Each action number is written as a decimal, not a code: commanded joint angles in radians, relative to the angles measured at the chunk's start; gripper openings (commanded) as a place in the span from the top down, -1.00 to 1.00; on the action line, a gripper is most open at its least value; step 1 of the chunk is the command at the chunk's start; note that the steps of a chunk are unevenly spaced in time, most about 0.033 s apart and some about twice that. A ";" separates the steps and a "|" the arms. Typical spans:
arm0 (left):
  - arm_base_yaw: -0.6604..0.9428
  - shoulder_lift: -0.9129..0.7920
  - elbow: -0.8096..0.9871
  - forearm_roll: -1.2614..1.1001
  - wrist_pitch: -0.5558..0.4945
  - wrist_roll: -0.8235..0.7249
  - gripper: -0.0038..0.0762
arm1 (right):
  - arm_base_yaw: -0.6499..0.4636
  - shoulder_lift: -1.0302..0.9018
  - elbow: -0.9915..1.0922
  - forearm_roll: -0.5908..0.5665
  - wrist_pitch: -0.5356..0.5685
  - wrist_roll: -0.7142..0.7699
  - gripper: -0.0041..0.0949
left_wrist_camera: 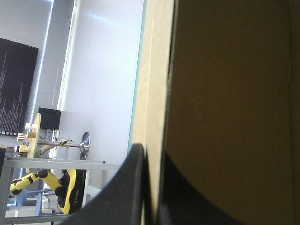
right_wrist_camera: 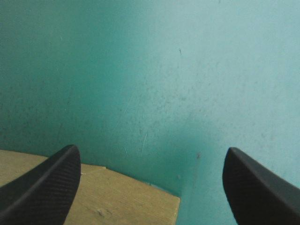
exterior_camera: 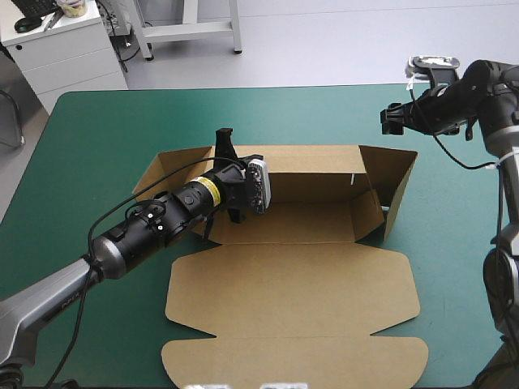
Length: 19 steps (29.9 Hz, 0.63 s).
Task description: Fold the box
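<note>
The brown box [exterior_camera: 292, 279] lies mid-table on the teal-green cover [exterior_camera: 97, 138]. The left gripper [exterior_camera: 224, 146] pinches the box's back wall, likely to keep it standing. The right gripper [exterior_camera: 392, 121] hangs wide open beyond the box's right flap.

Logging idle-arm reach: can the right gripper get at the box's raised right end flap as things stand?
Probably yes. The right gripper, open, hangs just beyond the flap with only bare teal-green cover between; the left gripper is shut on the back wall, well clear.
</note>
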 commanded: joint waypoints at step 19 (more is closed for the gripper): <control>0.009 -0.021 -0.008 -0.020 0.051 -0.043 0.93 | -0.006 -0.194 0.233 -0.004 0.071 -0.035 -0.57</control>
